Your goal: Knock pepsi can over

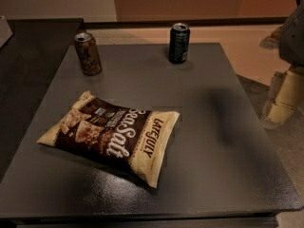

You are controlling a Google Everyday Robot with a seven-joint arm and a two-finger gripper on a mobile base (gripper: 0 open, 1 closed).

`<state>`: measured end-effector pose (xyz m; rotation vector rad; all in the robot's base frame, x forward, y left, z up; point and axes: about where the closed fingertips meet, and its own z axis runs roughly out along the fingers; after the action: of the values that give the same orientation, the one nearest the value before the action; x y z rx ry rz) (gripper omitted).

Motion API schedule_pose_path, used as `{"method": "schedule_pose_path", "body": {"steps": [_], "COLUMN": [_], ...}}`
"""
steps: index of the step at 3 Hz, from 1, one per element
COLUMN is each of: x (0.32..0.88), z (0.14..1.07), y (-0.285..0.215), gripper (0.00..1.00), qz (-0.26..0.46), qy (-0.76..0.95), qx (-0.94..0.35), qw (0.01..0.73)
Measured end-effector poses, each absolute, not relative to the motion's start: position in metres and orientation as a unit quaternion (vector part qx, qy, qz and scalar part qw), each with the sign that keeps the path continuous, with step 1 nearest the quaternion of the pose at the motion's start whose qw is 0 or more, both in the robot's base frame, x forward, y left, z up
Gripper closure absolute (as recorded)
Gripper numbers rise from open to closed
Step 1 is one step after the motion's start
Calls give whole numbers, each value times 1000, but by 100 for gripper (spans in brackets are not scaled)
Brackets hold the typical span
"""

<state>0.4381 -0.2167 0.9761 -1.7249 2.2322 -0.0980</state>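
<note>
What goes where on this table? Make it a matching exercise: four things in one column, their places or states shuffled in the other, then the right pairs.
Things:
1. pepsi can
2. brown-gold can
3. chip bag
4. gripper

Places:
A. lying flat on the near left part of the table
B. beyond the table's right edge, away from both cans
C. upright near the far left corner
D. upright at the far edge, near the middle

Pairs: 1-D, 2-C, 3-A, 4-B
</note>
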Motion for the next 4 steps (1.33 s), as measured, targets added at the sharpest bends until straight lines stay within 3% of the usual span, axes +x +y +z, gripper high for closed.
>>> {"method": "schedule_pose_path", "body": {"steps": [2,4], "x": [461,541], "z": [976,959], "y": [-215,-212], "gripper": [0,0], "qz": [-20,23], "qy": [776,766], "qx": [-601,-585], "qw": [191,264]}}
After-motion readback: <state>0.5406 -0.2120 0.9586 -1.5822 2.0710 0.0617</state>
